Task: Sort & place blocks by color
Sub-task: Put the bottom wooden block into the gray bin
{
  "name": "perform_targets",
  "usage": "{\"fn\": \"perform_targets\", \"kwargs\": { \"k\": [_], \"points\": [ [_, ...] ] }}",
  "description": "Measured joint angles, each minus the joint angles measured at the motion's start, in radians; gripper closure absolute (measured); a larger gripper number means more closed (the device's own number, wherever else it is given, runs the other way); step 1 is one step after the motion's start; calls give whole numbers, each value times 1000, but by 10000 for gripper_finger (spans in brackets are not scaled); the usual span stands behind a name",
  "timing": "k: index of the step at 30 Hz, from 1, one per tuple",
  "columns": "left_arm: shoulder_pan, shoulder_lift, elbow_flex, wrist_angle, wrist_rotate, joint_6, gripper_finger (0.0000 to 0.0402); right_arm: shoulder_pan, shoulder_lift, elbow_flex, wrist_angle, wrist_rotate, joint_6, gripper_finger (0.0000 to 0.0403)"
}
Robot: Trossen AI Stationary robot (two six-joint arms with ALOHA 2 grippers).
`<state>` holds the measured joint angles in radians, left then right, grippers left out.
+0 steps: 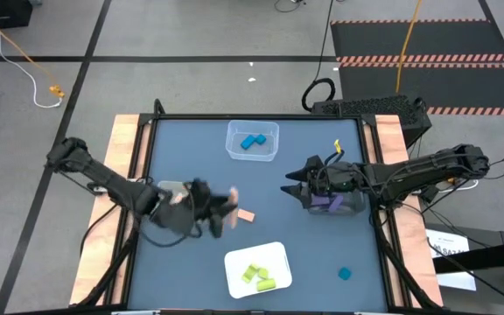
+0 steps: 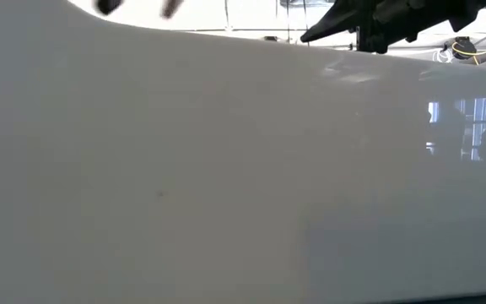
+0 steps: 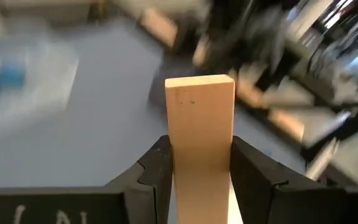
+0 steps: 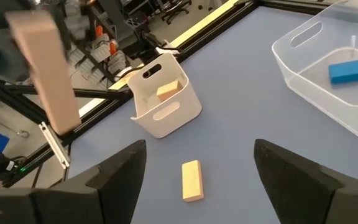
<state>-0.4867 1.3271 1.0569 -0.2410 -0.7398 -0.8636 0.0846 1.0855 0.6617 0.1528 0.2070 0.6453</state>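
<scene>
Carrying step: left gripper (image 3: pixel 201 171) clamps a tan block (image 3: pixel 201 118); next, release into the white bin (image 4: pixel 166 106). Right gripper (image 4: pixel 194 165) waits, fingers spread, empty.

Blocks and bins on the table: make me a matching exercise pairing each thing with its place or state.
Things:
1. blue bars
2. yellow-green blocks
3. tan bar
4. blue cube

Places:
A. loose on the table
B. in the clear bin
C. clamped in the left gripper
D. in the white tray

Pairs: 1-B, 2-D, 3-C, 4-A
</scene>
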Motion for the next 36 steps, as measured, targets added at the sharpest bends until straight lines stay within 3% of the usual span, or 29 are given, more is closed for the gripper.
{"fn": "perform_targets", "kwargs": {
  "k": [5,10,13,19,25,32,36],
  "points": [
    [126,1,0,446,58,458,276,-7,0,0,0,0,-3,117],
    [184,1,1,750,119,723,276,-7,0,0,0,0,-11,117],
    [190,0,1,811,157,788,276,-7,0,0,0,0,-34,117],
    [191,1,1,739,157,765,276,-7,0,0,0,0,-87,117],
    [191,-1,2,455,26,539,276,-7,0,0,0,1,-88,117],
    [185,-19,1,-197,22,-89,276,-7,0,0,0,1,-86,117],
    [184,-24,2,-535,82,-419,276,-7,0,0,0,0,-86,117]
  ]
}}
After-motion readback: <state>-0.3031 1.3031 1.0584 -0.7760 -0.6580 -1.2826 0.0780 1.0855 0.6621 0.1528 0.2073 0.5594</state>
